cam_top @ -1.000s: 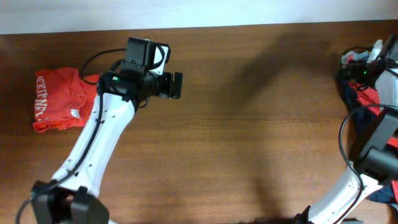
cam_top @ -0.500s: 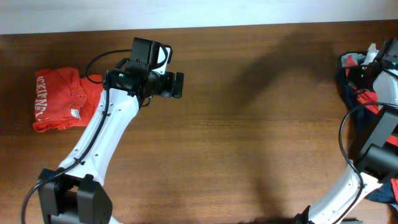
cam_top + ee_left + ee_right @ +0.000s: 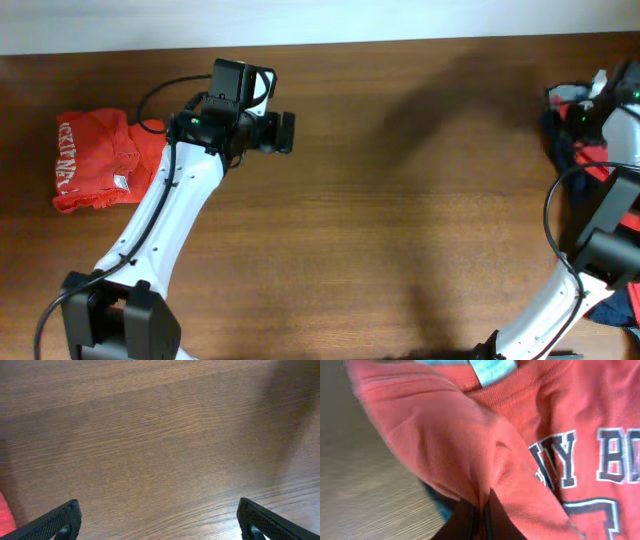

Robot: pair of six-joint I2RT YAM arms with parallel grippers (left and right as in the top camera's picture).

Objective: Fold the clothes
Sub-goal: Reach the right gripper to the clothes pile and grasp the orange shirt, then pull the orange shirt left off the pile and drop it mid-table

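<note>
Tightly, right jaws pinch orange-red T-shirt [image 3: 520, 460] fold, left jaws spread wide, holding nothing

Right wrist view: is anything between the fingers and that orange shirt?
Nothing visible is. The fingers meet the orange shirt directly, pinching a raised fold of its cloth.

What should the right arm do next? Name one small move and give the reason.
Probably lift slightly and draw the orange-red T-shirt toward the bare middle of the table. The right fingers look shut on a bunched fold of it, over the clothes pile at the table's edge, and it needs open space to be spread.
</note>
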